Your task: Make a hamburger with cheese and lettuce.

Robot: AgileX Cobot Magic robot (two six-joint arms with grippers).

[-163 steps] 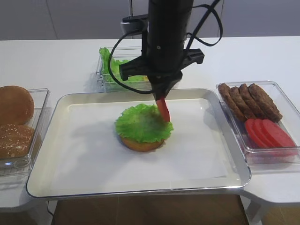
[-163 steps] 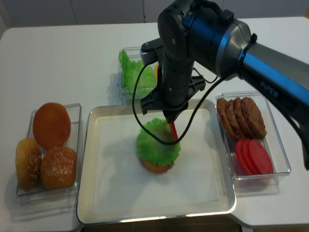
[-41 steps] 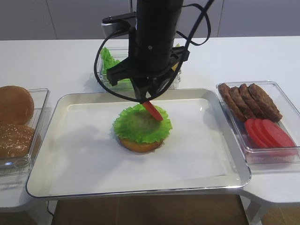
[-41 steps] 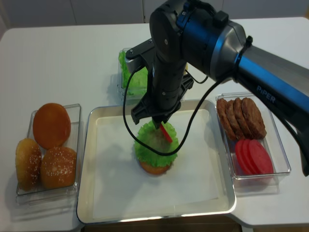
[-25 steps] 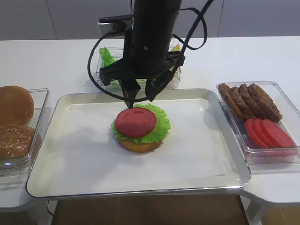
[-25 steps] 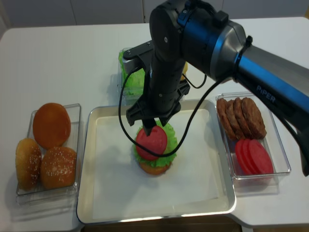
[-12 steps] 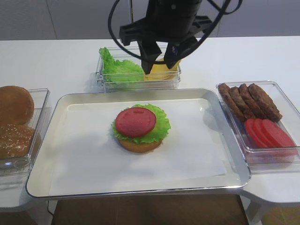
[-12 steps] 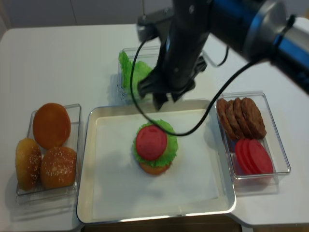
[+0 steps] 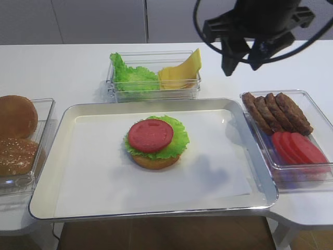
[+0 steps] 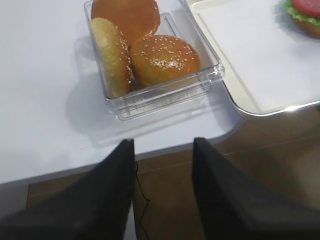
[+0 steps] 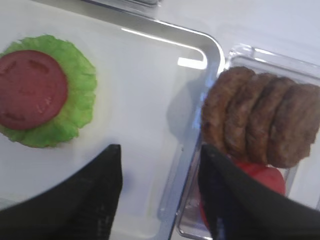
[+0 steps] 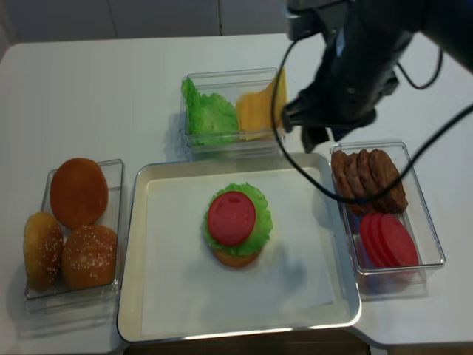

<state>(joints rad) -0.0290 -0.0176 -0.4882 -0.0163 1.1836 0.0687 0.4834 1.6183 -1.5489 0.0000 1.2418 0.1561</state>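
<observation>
A: Tray (image 9: 67,156), what do we log? Edges, room?

B: Hamburger (image 9: 155,142) sits mid-tray, well apart from every rim; bare liner all round it. One bun half, one lettuce (image 9: 179,136) leaf, one tomato slice (image 9: 151,135) on top.

A: Bins?

B: Rear bin (image 9: 153,94): spare green leaves left, cheese (image 9: 182,73) right; we make out approx. three slices, but they overlap, so count unsure. R-side bin (image 12: 432,244): four patties (image 12: 369,180), three tomato slices (image 12: 388,240). L-side bin (image 12: 33,296): three buns (image 12: 77,192), cut off at frame edge in the first high view.

A: Grippers?

B: Right gripper (image 11: 160,192) empty, jaws spread wide, up over the tray's right rim by the patties; tips hang clear of everything. Left gripper (image 10: 162,190) parted too, holding nothing, off the table's front-left edge near the buns. Not seen in high views.
</observation>
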